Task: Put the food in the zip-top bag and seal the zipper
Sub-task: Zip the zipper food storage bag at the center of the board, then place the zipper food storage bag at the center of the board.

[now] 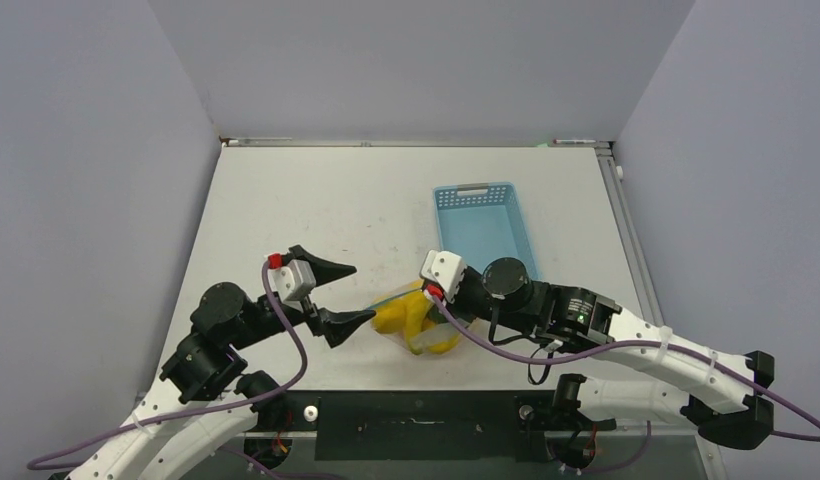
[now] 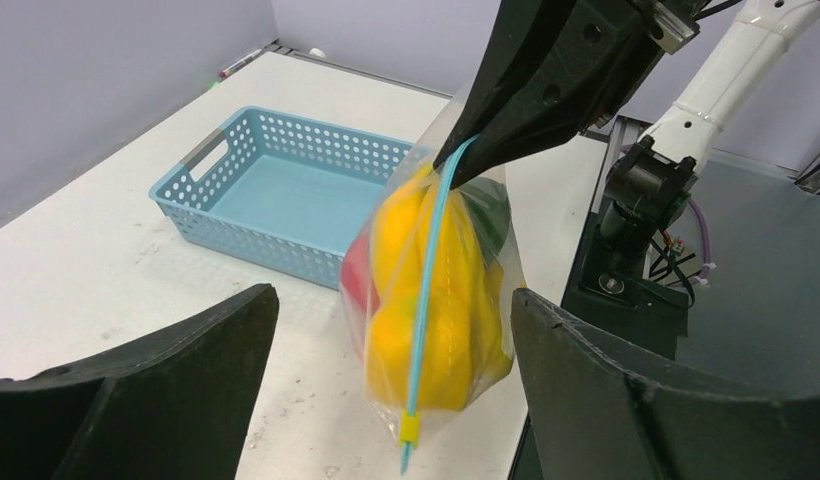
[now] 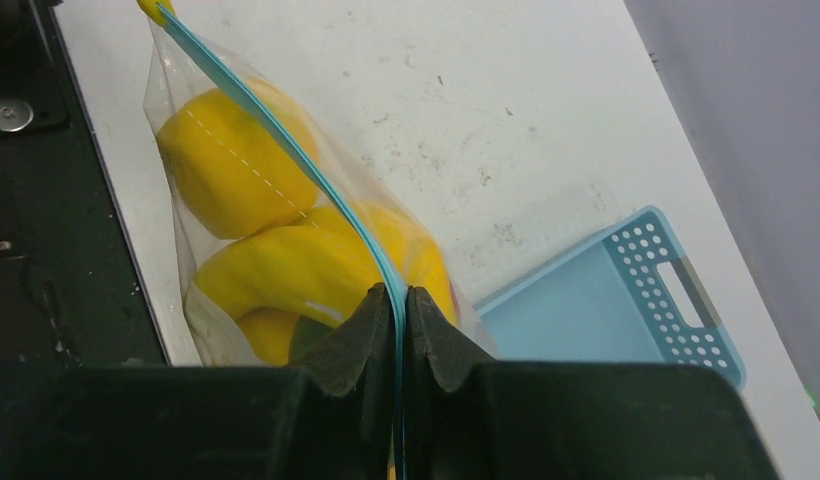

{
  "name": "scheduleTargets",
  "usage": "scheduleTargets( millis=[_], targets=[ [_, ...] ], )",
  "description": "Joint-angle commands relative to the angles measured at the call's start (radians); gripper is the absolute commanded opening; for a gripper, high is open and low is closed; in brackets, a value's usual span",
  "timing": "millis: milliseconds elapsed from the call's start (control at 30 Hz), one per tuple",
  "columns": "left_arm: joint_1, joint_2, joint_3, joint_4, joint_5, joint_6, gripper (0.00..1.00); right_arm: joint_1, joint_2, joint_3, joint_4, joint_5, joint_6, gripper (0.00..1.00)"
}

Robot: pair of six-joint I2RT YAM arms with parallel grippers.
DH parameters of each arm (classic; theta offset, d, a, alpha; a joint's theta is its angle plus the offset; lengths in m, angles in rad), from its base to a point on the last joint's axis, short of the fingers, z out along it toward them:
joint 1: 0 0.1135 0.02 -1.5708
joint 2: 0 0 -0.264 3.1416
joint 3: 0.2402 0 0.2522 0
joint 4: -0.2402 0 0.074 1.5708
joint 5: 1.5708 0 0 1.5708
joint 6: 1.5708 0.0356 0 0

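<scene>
The zip-top bag (image 1: 418,322) hangs just above the table's near middle, and its light-blue zipper (image 2: 431,290) runs edge-on down the bag. The food (image 2: 426,300) sits inside it: yellow pieces, a red one (image 2: 356,268) and a dark green one (image 2: 491,215). My right gripper (image 3: 398,292) is shut on the zipper (image 3: 286,130) at the bag's upper end. A small yellow slider (image 2: 410,428) is at the strip's lower end. My left gripper (image 1: 358,295) stands open, with one finger on each side of the bag (image 2: 466,390) and neither touching it.
A light-blue perforated basket (image 1: 483,225) stands behind the bag toward the right, with nothing in it. The black mounting plate (image 1: 416,415) runs along the near table edge right below the bag. Grey walls close in both sides.
</scene>
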Motion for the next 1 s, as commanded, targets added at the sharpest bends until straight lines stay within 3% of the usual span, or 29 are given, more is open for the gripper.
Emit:
scheduleTargets(
  millis=[0,267,767,967],
  targets=[
    [0.006,-0.007,-0.002,0.025,0.030,-0.007,0.86,-0.005,0.005,0.053,0.053,-0.112,-0.010,0.05],
    [0.006,0.053,0.010,0.017,0.137,-0.016,0.89,-0.005,0.017,0.025,0.129,-0.210,0.013,0.05],
    [0.006,0.093,0.007,0.029,0.159,-0.032,0.90,-0.006,0.076,0.018,0.239,-0.279,0.040,0.05],
    [0.006,0.102,0.009,0.019,0.144,-0.021,0.82,-0.005,0.085,0.024,0.252,-0.286,0.042,0.05]
  ],
)
